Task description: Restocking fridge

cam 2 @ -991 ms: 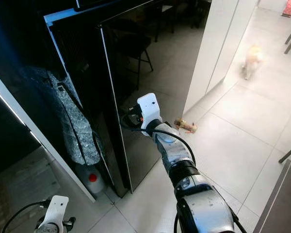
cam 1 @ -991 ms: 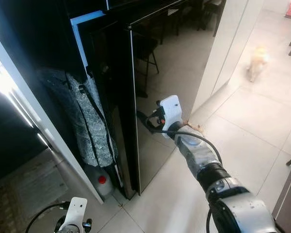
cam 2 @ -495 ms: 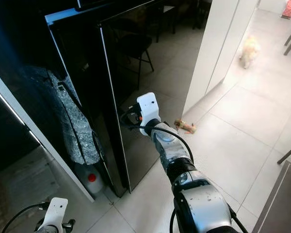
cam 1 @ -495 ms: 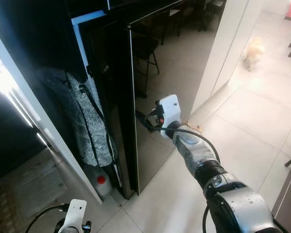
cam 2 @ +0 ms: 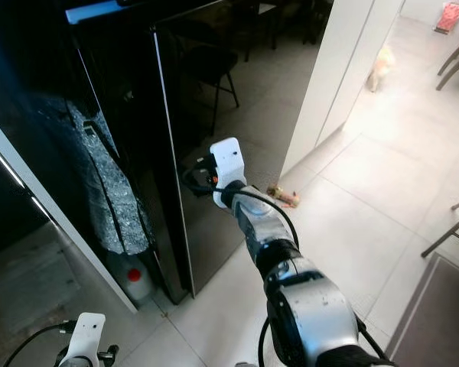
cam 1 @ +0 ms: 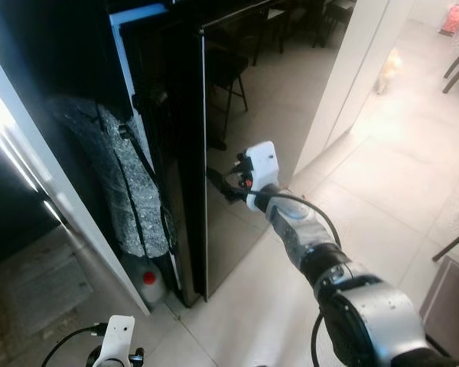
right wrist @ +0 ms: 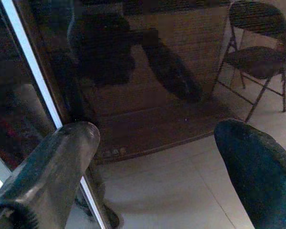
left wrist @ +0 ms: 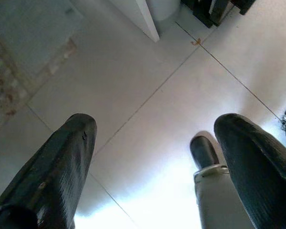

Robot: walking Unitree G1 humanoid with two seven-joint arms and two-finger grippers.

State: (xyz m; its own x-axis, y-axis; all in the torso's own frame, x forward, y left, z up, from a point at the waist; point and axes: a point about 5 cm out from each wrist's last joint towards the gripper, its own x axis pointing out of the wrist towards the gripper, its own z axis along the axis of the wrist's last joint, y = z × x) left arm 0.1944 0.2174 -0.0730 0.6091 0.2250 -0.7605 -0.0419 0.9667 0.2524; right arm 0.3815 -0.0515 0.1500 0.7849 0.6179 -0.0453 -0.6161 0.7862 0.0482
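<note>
The fridge door (cam 1: 245, 99), a glossy black panel, fills the upper middle of the head views, and its free edge (cam 1: 204, 153) runs down the centre-left of the frame. The right gripper (cam 1: 228, 186) is at mid-frame, right against that panel just beside the edge; contact cannot be confirmed. In the right wrist view its fingers (right wrist: 52, 167) stand wide apart with nothing between them, facing the reflective surface and the pale strip of the edge. The left gripper (left wrist: 152, 157) hangs idle at the lower left, fingers spread wide over bare floor tiles (left wrist: 133, 86). Left of the door a grey speckled bag (cam 1: 134, 191) stands in the dark gap, with a red-capped jug (cam 1: 149, 284) below it. No items for restocking are visible. In my judgement the step in hand is moving the door: the fingers should bear squarely near the free edge, travel slowly along the hinge arc, and stay clear of the bag. A small animal (cam 1: 388, 67) at the upper right warrants watching.
</note>
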